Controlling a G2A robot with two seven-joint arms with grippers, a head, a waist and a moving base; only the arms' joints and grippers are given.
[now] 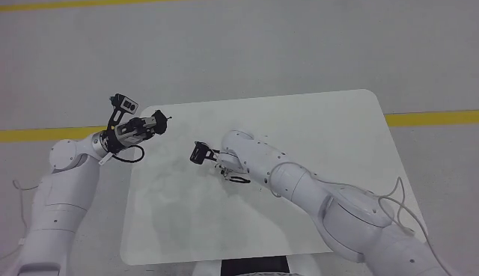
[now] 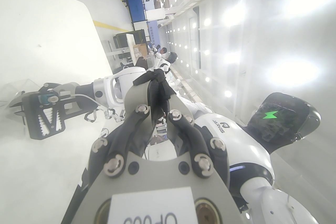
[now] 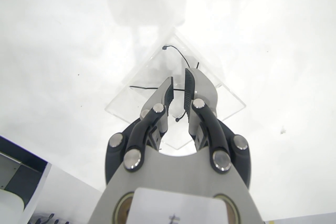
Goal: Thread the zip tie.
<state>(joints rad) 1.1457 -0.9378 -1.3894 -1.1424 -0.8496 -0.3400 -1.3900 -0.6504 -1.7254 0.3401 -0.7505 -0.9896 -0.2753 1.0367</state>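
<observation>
White worktop (image 1: 322, 126), threading not begun.
Right gripper (image 3: 178, 78), jaws apart, hangs over loose zip ties (image 3: 147, 88) in a clear tray (image 3: 231, 104); farther left, left gripper (image 2: 155, 83) is clenched, a dark wad at its tips. Picking and threading remain.

We lose the zip ties' (image 3: 164, 47) middles behind the right gripper (image 3: 178, 74); the clear tray's (image 3: 231, 101) near corner shows between its fingers. We cannot identify the dark wad at the left gripper (image 2: 155, 82) tips.
</observation>
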